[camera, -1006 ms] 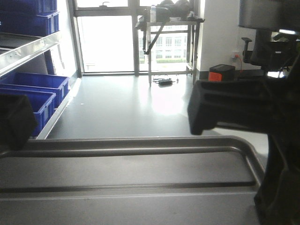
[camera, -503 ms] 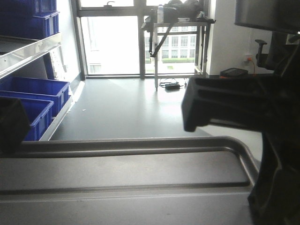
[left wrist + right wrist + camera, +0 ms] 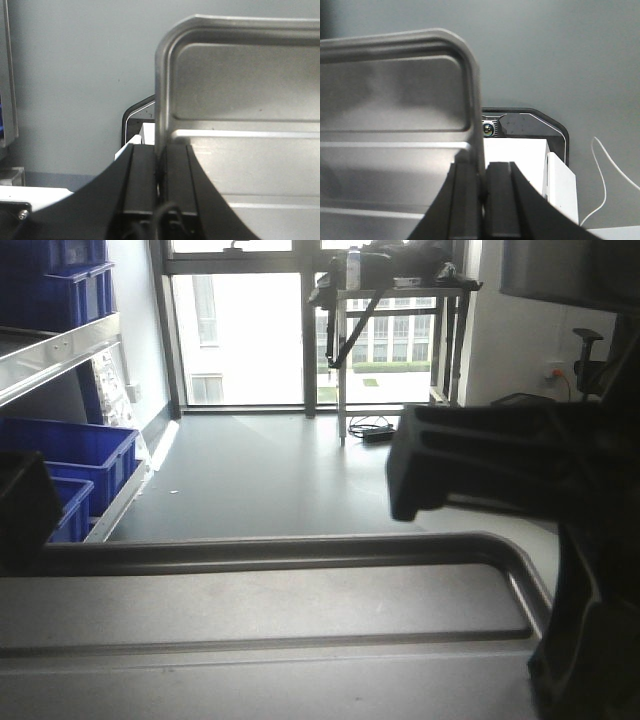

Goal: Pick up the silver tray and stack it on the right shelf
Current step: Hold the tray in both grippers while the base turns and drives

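Grab done: holds the tray (image 3: 280, 610) level and near, above bare floor (image 3: 280, 480). Pinches its left rim with the left gripper (image 3: 161, 152) and its right rim with the right gripper (image 3: 482, 175), both clamped on metal. Shows no right shelf, only blue bins (image 3: 85, 455) far left. Remains to reach that shelf and stack.

There is one silver tray (image 3: 270, 605). Two end effectors show: the left end effector (image 3: 161, 152) and the right end effector (image 3: 483, 175). Two blue bins (image 3: 85, 445) sit on the lower level of one rack (image 3: 60, 350); those above cannot be counted. One steel table (image 3: 400, 287) stands at the back.
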